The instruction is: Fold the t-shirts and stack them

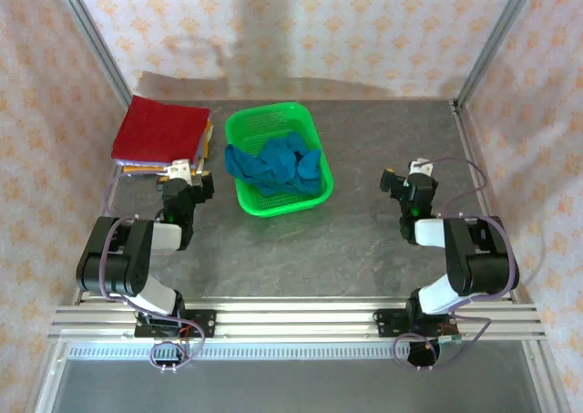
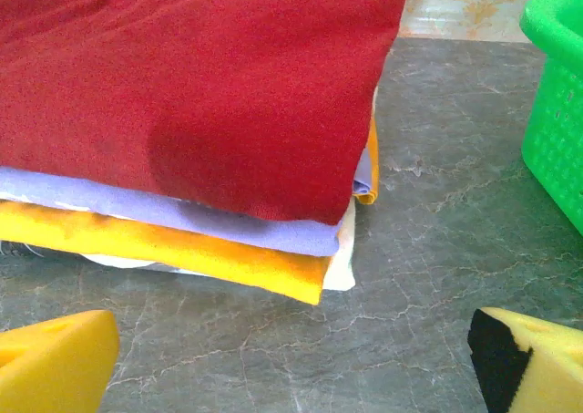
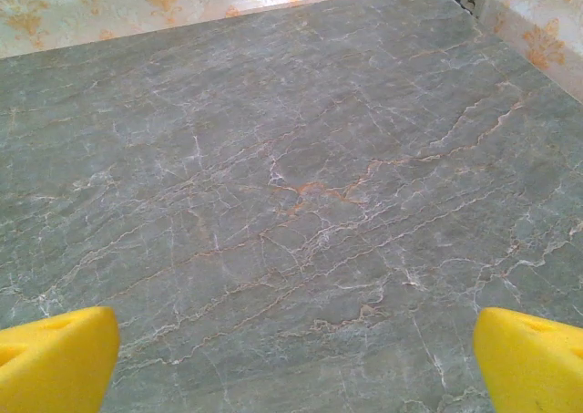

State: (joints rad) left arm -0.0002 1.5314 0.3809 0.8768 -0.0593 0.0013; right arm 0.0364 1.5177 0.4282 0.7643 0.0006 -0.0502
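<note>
- Both arms, the left arm [image 1: 127, 258] and the right arm [image 1: 465, 258], reach forward from the near rail, bent.
- Desk [image 1: 364, 231]: grey marbled top. The bare stretch in front of the basket looks like your best place to spread cloth.
- Green mesh basket [image 1: 269, 110]: centre, far side. The teal-blue t-shirt [image 1: 273, 162] lies crumpled inside it, unfolded.
- Folded stack [image 2: 182, 76]: far left, apart from the basket. Dark red shirt on top, then lilac [image 2: 228, 214], orange-yellow [image 2: 182, 249] and something white beneath.
- Left jaws: fully apart and empty, with the yellow pads [image 2: 55, 358] low over the desk, just short of the stack.
- Right jaws: fully apart and empty, with the pads [image 3: 537, 358] over bare desk.
- Step in hand (judgement): fetch the teal shirt. Pinch a high fold and lift straight up until it clears the rim, so the basket isn't dragged. Keep your left arm off the stack.
- Writing: none readable; no brand or label seen.
</note>
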